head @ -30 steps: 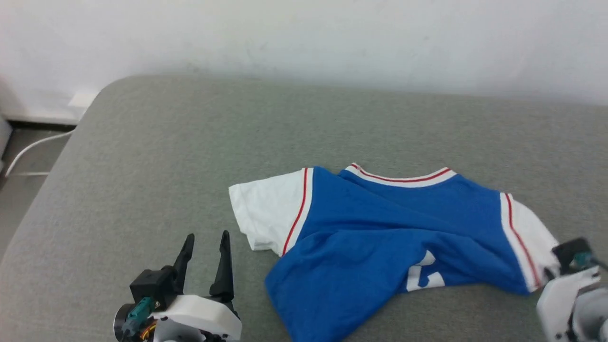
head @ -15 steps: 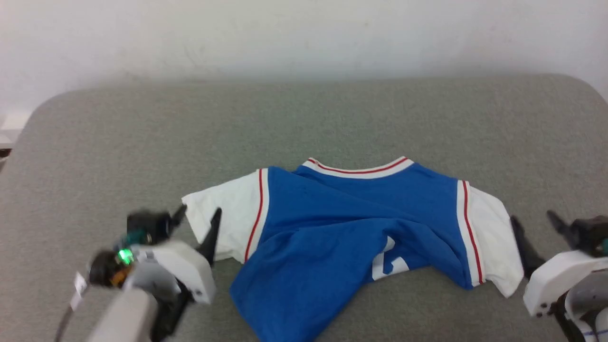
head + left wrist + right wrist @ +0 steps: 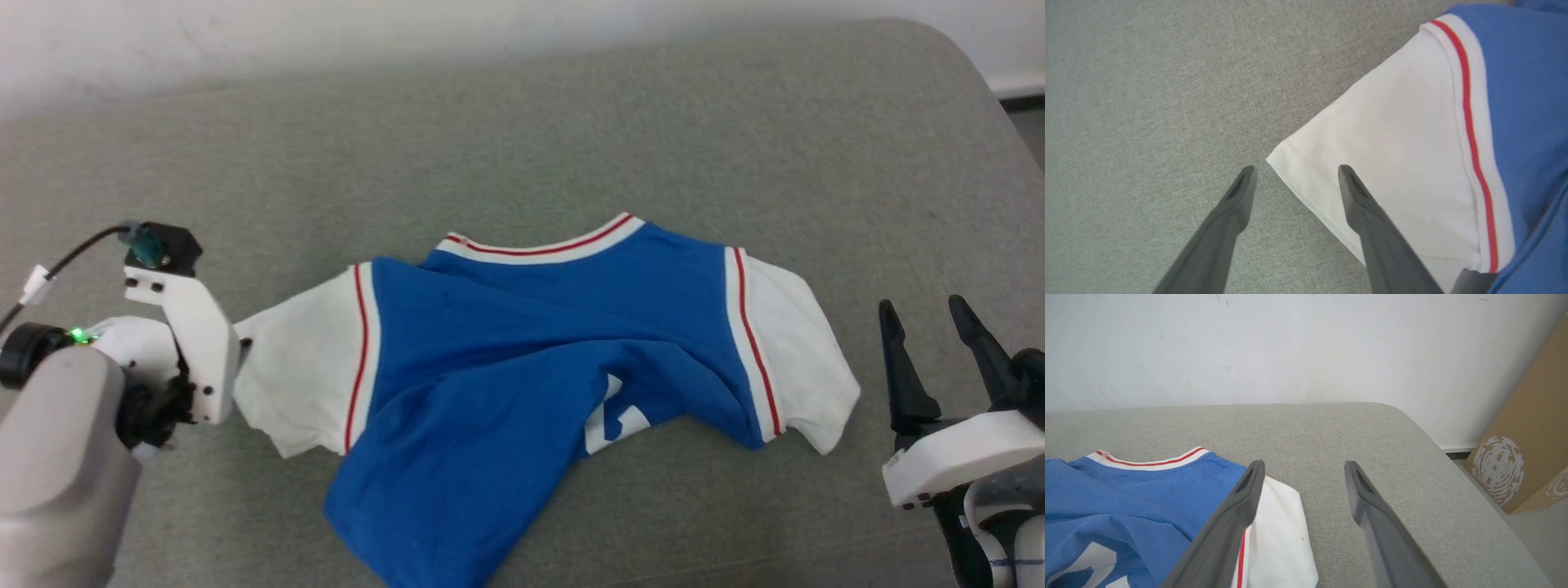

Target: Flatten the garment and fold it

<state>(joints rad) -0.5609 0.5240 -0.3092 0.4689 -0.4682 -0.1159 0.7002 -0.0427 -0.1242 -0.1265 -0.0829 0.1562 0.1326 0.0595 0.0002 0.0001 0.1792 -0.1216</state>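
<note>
In the head view the garment [image 3: 555, 359] lies in the middle of the frame on a grey upholstered surface [image 3: 522, 147], collar toward the top. It is not flat. The blue body is rucked into diagonal folds, its lower part is dragged toward the lower left, and only a scrap of white lettering [image 3: 616, 420] shows. One white sleeve [image 3: 302, 384] spreads to the left of the frame, where the left arm's white wrist housing [image 3: 196, 343] hangs right at its outer edge. The other sleeve [image 3: 796, 359] spreads to the right. The right gripper [image 3: 921, 310] stands at the lower right with its fingers spread wide, holding nothing and apart from that sleeve.

In the left wrist view the left gripper [image 3: 1296, 171] is wide open and empty. Its tips straddle the sleeve corner [image 3: 1274, 161] at mid-frame: one finger is over bare upholstery and the other over white cloth. Whether they touch the fabric I cannot tell.

In the right wrist view one finger of the right gripper crosses the white sleeve at the lower left. The other is over bare surface, with a wall [image 3: 1290, 347] behind and a cardboard box [image 3: 1527, 457] at the right edge.

The step in hand looks like flattening, with folding not yet begun. Next, the left gripper likely needs to settle onto that corner, pinch the hem and draw it outward. The right gripper should take the opposite sleeve so the body can be pulled smooth.
</note>
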